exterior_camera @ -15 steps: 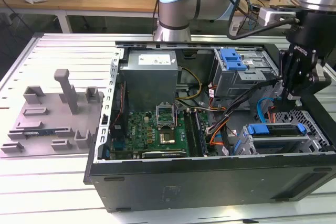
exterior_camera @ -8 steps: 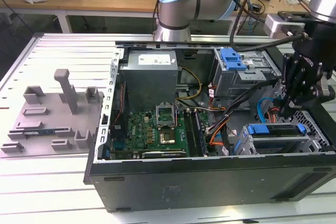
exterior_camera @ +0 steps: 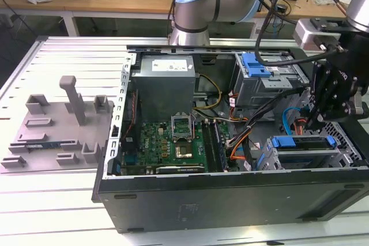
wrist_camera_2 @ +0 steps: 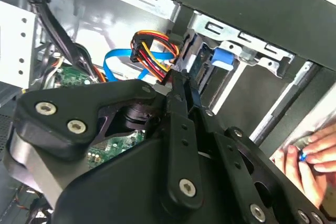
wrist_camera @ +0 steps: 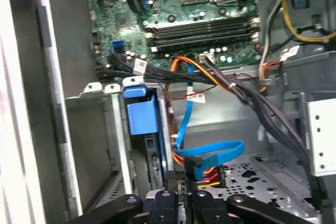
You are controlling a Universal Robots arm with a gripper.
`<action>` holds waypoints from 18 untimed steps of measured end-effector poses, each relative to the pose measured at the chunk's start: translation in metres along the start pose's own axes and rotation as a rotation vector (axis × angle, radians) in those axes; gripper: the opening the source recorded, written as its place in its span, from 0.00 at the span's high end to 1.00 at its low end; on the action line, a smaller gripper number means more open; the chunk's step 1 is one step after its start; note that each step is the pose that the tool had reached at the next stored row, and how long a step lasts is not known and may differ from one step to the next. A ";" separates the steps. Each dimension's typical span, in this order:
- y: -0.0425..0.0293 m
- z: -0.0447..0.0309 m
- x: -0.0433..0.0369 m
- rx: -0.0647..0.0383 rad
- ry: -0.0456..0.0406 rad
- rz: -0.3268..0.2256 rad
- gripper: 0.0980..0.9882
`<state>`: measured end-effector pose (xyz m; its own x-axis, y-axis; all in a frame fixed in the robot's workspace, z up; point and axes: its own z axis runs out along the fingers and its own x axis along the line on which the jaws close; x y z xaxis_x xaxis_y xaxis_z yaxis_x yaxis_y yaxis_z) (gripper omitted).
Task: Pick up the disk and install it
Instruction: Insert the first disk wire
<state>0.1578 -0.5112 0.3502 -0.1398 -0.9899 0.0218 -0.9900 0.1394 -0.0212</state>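
Silver flat disk with a bright blue plastic carrier frame (exterior_camera: 300,142) sits in the lower drive cage, at the exterior view's right end of the open black metal computer case (exterior_camera: 230,203). The case is parked on the slotted aluminium counter (exterior_camera: 57,200). The black pincer (exterior_camera: 314,120) hangs just above that cage, close to the disk. In both wrist views its tip (wrist_camera_2: 184,85) (wrist_camera: 182,195) is near the flat blue data cable (wrist_camera: 210,153) and the red-and-yellow power wires (wrist_camera_2: 152,51). It's clenched, not released. The second wrist view also catches a person's hand (wrist_camera_2: 307,156).
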 end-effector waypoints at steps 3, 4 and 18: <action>-0.0002 0.0000 0.0012 -0.001 -0.0099 -0.001 0.93; -0.0002 0.0000 0.0013 -0.001 -0.0098 -0.001 0.93; -0.0004 -0.0006 0.0025 -0.001 -0.0170 -0.076 0.93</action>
<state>0.1579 -0.5137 0.3509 -0.0639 -0.9979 0.0063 -0.9978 0.0638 -0.0194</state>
